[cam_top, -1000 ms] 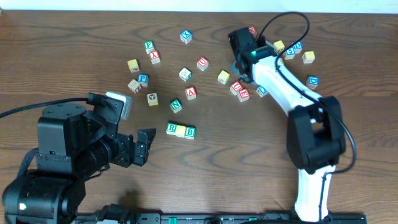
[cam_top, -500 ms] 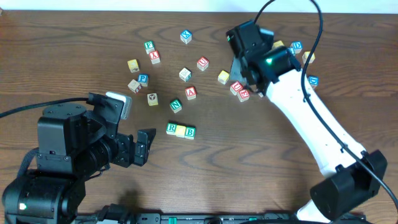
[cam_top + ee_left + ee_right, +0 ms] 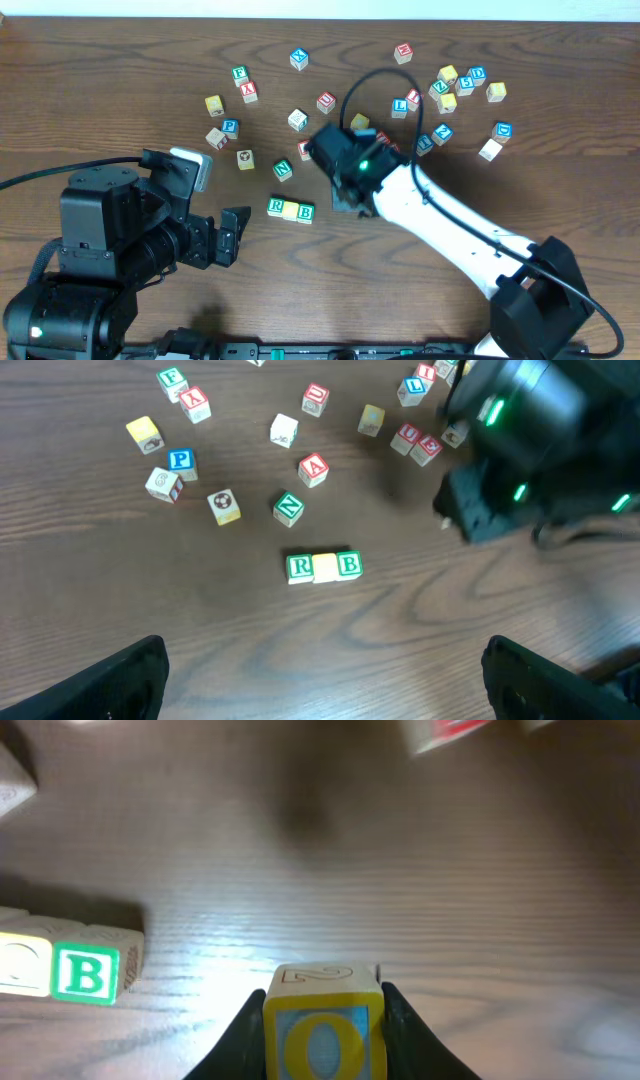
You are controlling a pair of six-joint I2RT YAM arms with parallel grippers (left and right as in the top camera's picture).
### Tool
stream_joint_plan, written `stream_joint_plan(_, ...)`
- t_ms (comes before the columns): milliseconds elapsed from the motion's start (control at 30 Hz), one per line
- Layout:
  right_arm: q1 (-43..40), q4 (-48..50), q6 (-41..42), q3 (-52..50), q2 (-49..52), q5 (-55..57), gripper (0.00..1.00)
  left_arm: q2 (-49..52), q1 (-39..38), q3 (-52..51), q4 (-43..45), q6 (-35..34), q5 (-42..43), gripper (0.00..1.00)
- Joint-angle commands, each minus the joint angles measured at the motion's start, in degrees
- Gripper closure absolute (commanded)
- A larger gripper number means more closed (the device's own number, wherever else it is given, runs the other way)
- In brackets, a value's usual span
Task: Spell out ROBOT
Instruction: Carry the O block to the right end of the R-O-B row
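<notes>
The right gripper (image 3: pixel 322 1045) clamped a yellow-edged wooden O cube (image 3: pixel 322 1010) between its two dark fingers (image 3: pixel 246 1032), one pressed against each side face. The cube did not touch the brown wooden table (image 3: pixel 450 900) beneath it.

Off to the fingers' left in the wrist camera's view, apart from the held cube, lay a green-lettered wooden B cube (image 3: pixel 85 973). It closed a short row in which a green-lettered wooden R cube (image 3: pixel 300 568), a yellow-lettered wooden O cube (image 3: pixel 325 568) and the B touched side by side.

From overhead, the right gripper (image 3: pixel 352 203) hung just beyond the B end of that row. The left gripper (image 3: pixel 340 690) stood spread wide and empty, the row lying straight ahead of its fingers. Farther ahead sat a green-lettered N cube (image 3: pixel 289 508) and a red-lettered A cube (image 3: pixel 313 469), among other scattered letter cubes.
</notes>
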Motion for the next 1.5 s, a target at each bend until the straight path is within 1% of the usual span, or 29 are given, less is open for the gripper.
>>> stream_joint_plan(0, 0.98, 4.85, 3.39, -6.32, -2.62, -3.78, 0.99, -0.11, 0.35, 0.15, -0.11, 0.35, 0.70, 0.02)
stream_joint_plan(33, 1.44, 6.49, 6.12, -8.90, -2.60, -3.72, 0.99, -0.11, 0.35, 0.15, -0.11, 0.35, 0.70, 0.02)
stream_joint_plan(67, 1.64, 7.26, 7.02, -9.94, -2.60, -3.54, 0.99, -0.11, 0.35, 0.15, -0.09, 0.35, 0.70, 0.02)
stream_joint_plan(233, 3.04, 10.69, 8.09, -12.68, -2.60, -3.28, 0.99, -0.11, 0.35, 0.15, -0.11, 0.35, 0.72, 0.02)
stream_joint_plan(467, 4.83, 18.03, 8.26, -15.82, -2.60, -2.95, 0.99, -0.11, 0.35, 0.15, -0.09, 0.35, 0.72, 0.02)
stream_joint_plan(667, 5.07, 22.80, 8.28, -18.40, -2.58, -2.89, 0.99, -0.11, 0.35, 0.15, -0.11, 0.35, 0.70, 0.02)
stream_joint_plan(1000, 5.33, 26.88, 8.22, -19.41, 0.50, -3.34, 0.99, -0.11, 0.35, 0.15, -0.11, 0.35, 0.70, 0.02)
stream_joint_plan(1467, 5.66, 30.14, 8.22, -19.41, 3.93, -4.00, 0.99, -0.11, 0.35, 0.15, -0.11, 0.35, 0.70, 0.02)
